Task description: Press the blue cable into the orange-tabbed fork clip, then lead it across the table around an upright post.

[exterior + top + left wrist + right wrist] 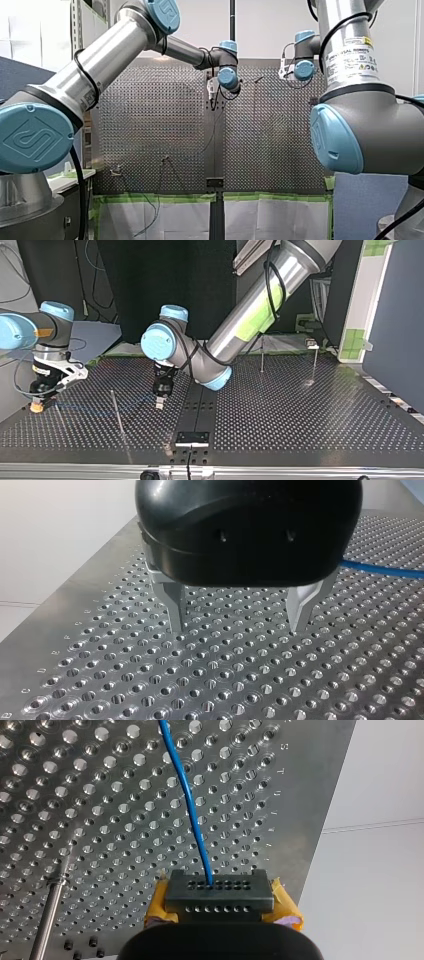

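The right gripper (220, 895) is seen pressed together on the end of the blue cable (192, 810), with yellow pads (282, 902) showing on both sides of a black holed block at the tip. From that pinch the cable is led straight ahead of the gripper, lying low over the perforated table (100, 820). A thin upright post (50, 910) stands just beside the right gripper, apart from the cable. In the top view this gripper is held low at the table's left edge, pads close to the surface.

The left gripper (237, 629) is black, with its metal fingers (175, 610) spread wide. Nothing is held between them, and the tips hang just above the table holes. In the left wrist view a stretch of the cable is seen beside this gripper, outside one finger, not touched. In the top view the left gripper is pointed down near the table's middle, with the post between the two grippers, and the cable is faintly seen as a blue line running between them. Two more posts (262, 357) stand far off at the top view's right, well apart from both grippers.
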